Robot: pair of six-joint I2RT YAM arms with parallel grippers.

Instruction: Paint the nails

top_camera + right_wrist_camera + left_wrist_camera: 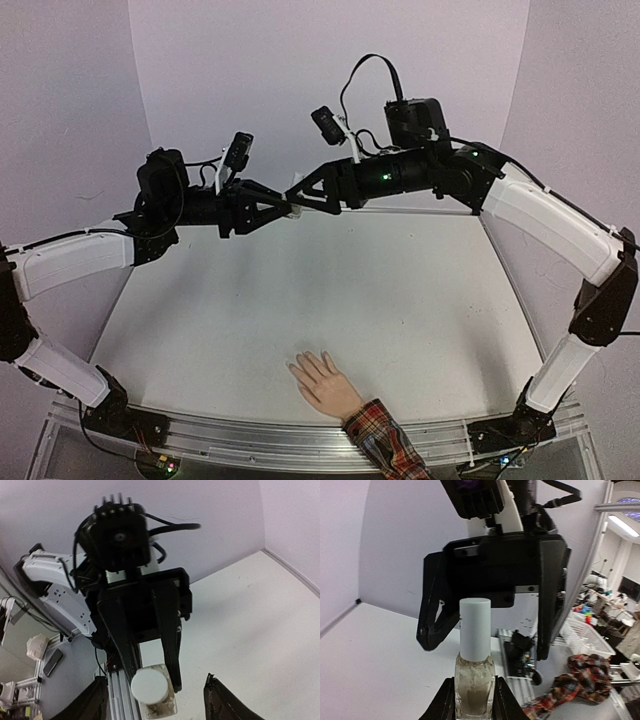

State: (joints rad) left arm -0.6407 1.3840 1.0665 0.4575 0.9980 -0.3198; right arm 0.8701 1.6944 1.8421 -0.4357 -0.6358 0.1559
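The flesh-coloured mannequin hand [322, 381] lies palm down at the table's near edge, with a red plaid cuff [384, 436]. Its nails are too small to make out. My left gripper [474, 684] is shut on the glass body of a small polish bottle with a white cap [475, 627], held upright well above the table at the back. My right gripper [152, 692] is open and faces the bottle, its fingers [434, 622] standing wide on either side of the cap [149, 686] without touching it. In the top view both grippers meet at mid-air [295, 205].
The white table [400, 300] has purple walls behind and at both sides. An aluminium rail [250, 438] runs along its near edge. The plaid cuff also shows in the left wrist view [575, 680], far below the bottle.
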